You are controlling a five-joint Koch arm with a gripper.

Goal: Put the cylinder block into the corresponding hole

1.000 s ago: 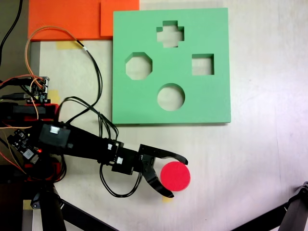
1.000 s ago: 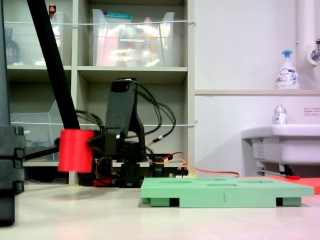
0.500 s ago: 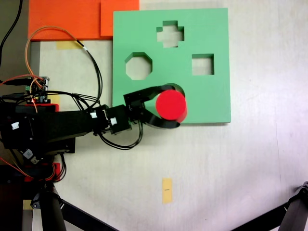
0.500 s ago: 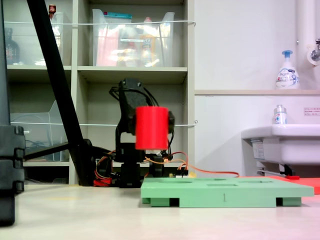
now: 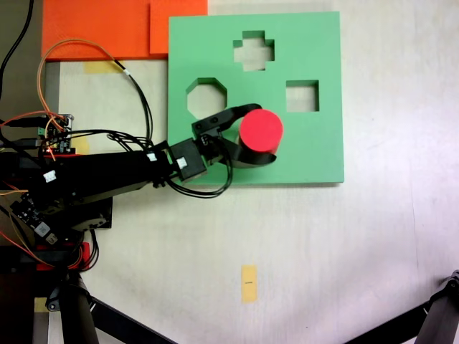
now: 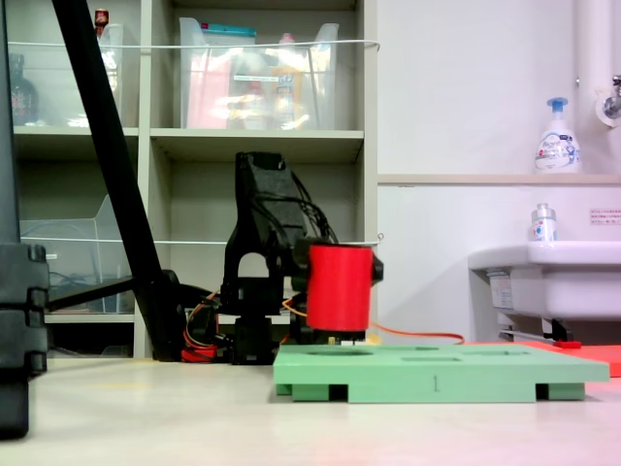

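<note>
while the hand (image 5: 247, 136) pinches the cylinder block (image 5: 260, 130) above the green board (image 5: 315, 143), the round hole stays hidden.

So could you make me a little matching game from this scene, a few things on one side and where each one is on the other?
Things:
1. red cylinder
2. cross hole
3. yellow tag
4. orange sheet

Places, in the first exterior view:
A. on the bare table below the green board
B. held in the gripper over the board
C. beside the board's upper left corner
D. near the board's top edge

Pairs: 1-B, 2-D, 3-A, 4-C
</note>
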